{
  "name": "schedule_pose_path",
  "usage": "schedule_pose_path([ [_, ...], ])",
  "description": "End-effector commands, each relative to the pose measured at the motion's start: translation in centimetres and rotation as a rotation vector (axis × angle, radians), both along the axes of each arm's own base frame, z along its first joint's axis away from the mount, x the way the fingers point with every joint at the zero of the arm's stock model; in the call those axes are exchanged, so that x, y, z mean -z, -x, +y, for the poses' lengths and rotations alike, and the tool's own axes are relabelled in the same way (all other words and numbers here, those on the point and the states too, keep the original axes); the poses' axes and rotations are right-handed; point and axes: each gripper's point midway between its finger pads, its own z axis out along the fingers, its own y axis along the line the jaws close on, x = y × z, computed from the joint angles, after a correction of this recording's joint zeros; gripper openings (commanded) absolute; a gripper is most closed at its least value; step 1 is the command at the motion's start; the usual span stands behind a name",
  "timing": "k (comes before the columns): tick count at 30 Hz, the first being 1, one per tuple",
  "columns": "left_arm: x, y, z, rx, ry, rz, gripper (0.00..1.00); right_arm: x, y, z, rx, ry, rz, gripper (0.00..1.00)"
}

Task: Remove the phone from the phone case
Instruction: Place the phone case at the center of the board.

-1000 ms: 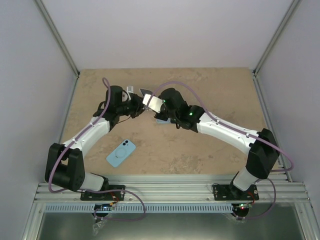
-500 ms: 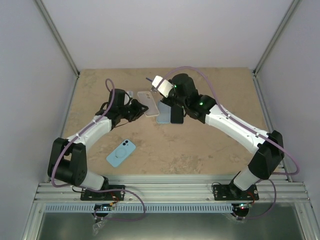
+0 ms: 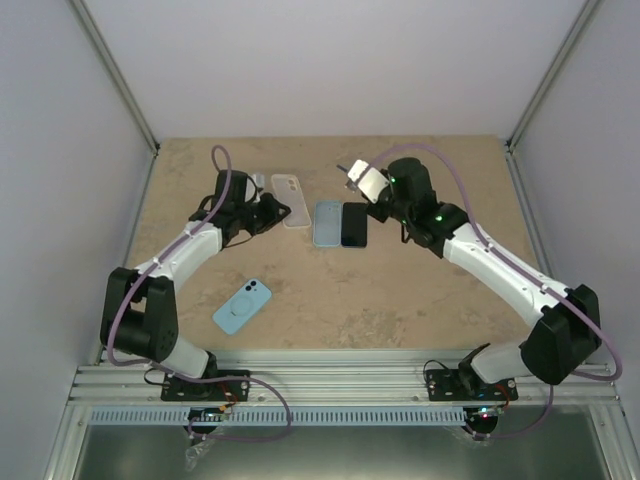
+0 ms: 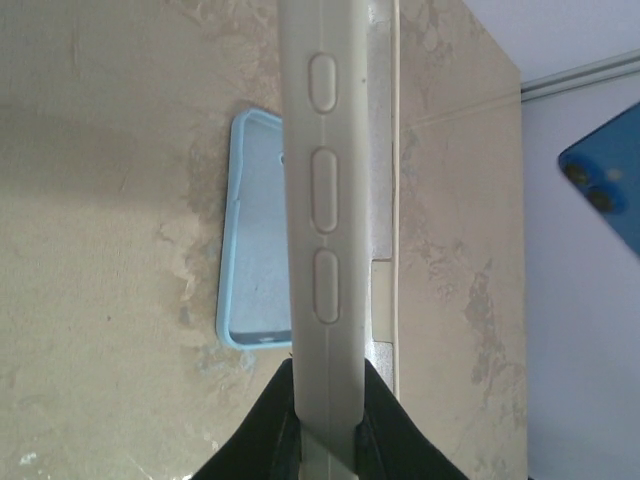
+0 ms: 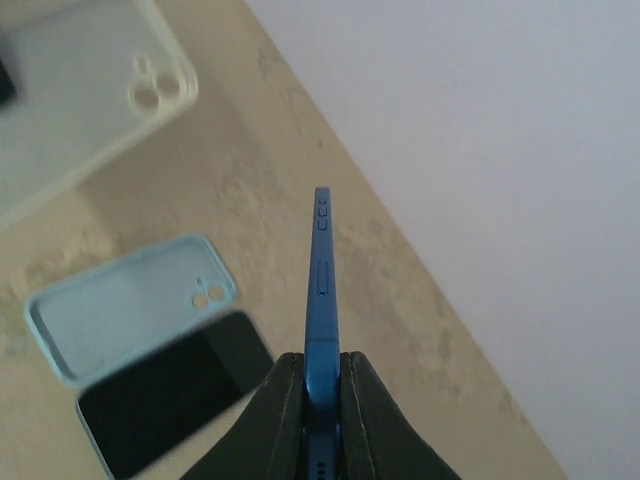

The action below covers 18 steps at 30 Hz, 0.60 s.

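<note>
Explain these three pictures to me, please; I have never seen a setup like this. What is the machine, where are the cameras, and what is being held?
Two robot arms are bolted at the near edge of a table, and each ends in a two-finger gripper. The wide picture looks down from above and behind them. The other two pictures come from a camera on each wrist, looking along its own fingers.

The left gripper is shut on a beige case, seen edge-on; it looks empty. The right gripper is shut on a blue phone, also edge-on and apart from that case.

On the table lie an empty light blue case, a dark-screened phone beside it, and, nearer the arms, a light blue ringed item, a cased phone or a case.
</note>
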Motion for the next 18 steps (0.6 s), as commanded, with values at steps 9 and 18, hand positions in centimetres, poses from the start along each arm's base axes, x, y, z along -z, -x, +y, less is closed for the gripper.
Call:
schedule_pose_path([
  [9, -1.0, -1.8, -0.1, 0.035, -0.018, -0.026, 0.00, 5.8, 0.3, -6.5, 0.080, 0.207, -0.148, 0.01],
  [18, -1.2, -2.2, 0.6, 0.012, -0.015, -0.025, 0.00, 10.2, 0.3, -7.9, 0.098, 0.321, -0.185, 0.01],
])
